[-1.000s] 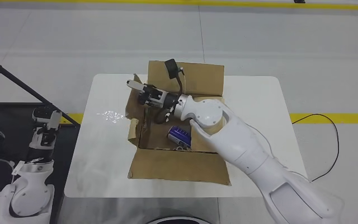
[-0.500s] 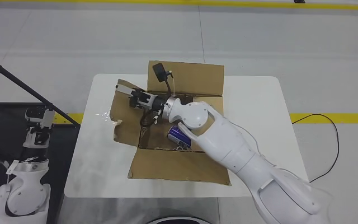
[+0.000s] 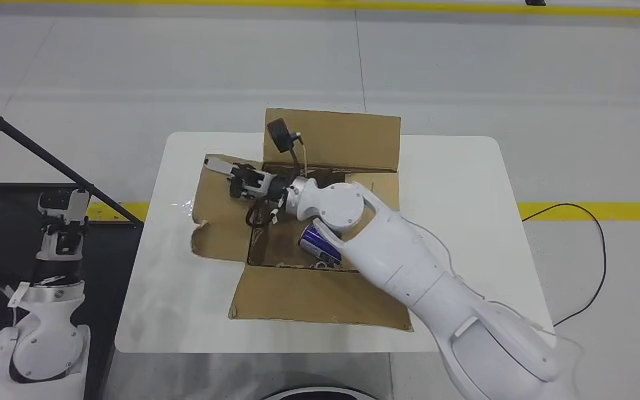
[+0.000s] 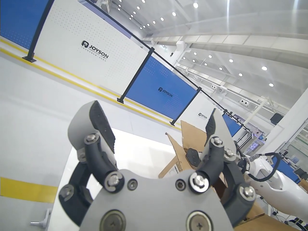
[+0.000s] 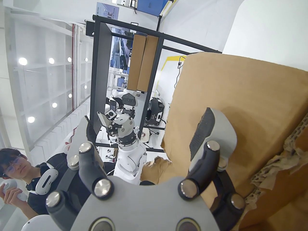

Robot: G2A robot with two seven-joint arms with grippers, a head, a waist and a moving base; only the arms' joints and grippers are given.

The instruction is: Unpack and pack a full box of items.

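Since a second ago, the right gripper [image 3: 213,164] was moved outward from over the box [image 3: 320,296], and the side flap [image 3: 215,208] was pushed open and flatter with it. Its fingers [image 5: 211,131] were held apart and clamped on nothing. The flap was seen just behind one finger, with its torn edge between the two.

The left gripper [image 4: 157,123] was held off the table [image 3: 450,170], its fingers wide apart and empty, with the box well beyond them. A blue can [image 3: 320,241] was left inside the box, well back from the right fingers.

The step was judged to be opening the box, with unpacking hardly begun. Next, the flap would need to be pressed down flat. Then the fingers would need to be brought in over the can.

Print was seen on the wall panels [image 4: 166,92] and on a small label [image 4: 176,168] on the box, but it was not read out.
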